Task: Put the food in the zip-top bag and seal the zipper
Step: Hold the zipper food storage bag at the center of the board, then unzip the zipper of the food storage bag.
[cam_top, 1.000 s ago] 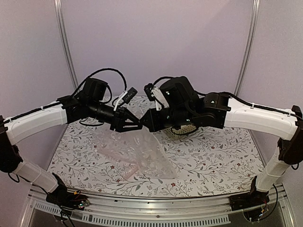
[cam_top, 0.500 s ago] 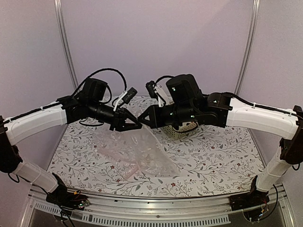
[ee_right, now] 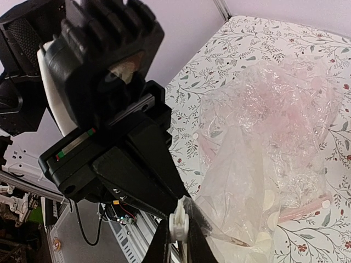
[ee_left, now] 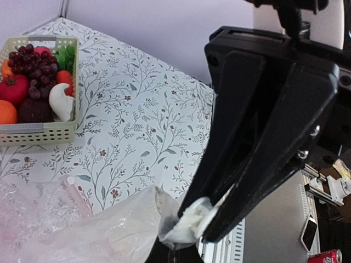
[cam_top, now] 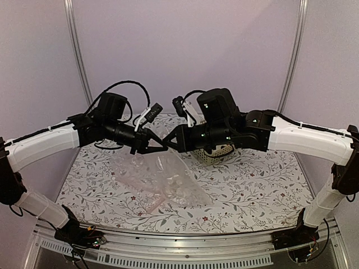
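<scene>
Bench [cam_top: 258, 185] surface carries a leaf print, with both arm bases at its 6 o'clock edge.

Zip-top bag [cam_top: 168, 182]: clear film with white dots. Its lower part lies crumpled on the bench just toward 9 o'clock of centre. The upper part rises as a taut flap toward 12 o'clock, clear of the surface. The zipper [cam_top: 155, 204] shows as a pale pink strip at the 7 o'clock corner of the heap. Whether it is sealed cannot be told.

Left pincer [ee_right: 178, 215]: fully closed, fingertips clamping a bunched edge at the top of the raised flap. It reaches in from 9 o'clock, above the bench.

Right pincer [ee_left: 200, 220]: closed down to a narrow gap, gripping the same bunched edge from the 3 o'clock side. The two pincers meet tip to tip, touching or nearly so.

Basket [ee_left: 33, 134]: pale slatted plastic, standing on the bench at 1 o'clock, beyond the right pincer and well apart from the bag.

Food: both items are in the basket. The grapes [ee_left: 27, 63] lie at its middle. The red fruit [ee_left: 12, 87], with a green top, touches them at their 8 o'clock in the left wrist view. Orange fruits, a green vegetable and a white piece share the basket.
</scene>
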Available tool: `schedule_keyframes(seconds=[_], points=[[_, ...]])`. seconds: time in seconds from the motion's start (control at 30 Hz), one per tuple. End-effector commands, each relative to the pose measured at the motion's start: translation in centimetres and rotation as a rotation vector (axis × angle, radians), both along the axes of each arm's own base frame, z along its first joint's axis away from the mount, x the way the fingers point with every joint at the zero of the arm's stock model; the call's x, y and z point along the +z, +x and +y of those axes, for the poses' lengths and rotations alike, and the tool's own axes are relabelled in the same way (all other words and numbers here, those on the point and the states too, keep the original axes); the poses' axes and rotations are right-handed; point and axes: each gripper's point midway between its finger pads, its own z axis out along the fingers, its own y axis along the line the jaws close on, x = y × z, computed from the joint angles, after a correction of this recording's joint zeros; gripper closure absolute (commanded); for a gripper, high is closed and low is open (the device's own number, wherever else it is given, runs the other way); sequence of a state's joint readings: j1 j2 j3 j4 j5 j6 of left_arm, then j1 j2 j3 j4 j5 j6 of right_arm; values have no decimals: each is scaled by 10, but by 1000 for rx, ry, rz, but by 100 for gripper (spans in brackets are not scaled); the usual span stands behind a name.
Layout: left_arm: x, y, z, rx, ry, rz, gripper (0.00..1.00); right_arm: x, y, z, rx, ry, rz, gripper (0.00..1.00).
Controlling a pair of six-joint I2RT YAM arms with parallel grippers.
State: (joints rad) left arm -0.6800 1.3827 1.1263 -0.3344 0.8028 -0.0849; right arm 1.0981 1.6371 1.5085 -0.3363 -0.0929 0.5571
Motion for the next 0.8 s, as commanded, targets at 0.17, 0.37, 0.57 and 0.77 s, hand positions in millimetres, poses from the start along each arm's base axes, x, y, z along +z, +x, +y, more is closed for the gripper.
schedule_keyframes(seconds=[0.17, 0.37, 0.57, 0.77], points=[[6, 2, 2, 0, -39, -7, 100, -8, -2, -13, -6, -49, -9, 100], [8, 9, 5, 23, -54, 7, 100, -13, -1, -15, -12, -73, -11, 100], [9, 16, 9, 49, -68, 21, 100, -19, 0, -17, -20, -93, -12, 100], [9, 23, 13, 73, -75, 29, 100, -22, 1, -18, -24, -106, -13, 100]])
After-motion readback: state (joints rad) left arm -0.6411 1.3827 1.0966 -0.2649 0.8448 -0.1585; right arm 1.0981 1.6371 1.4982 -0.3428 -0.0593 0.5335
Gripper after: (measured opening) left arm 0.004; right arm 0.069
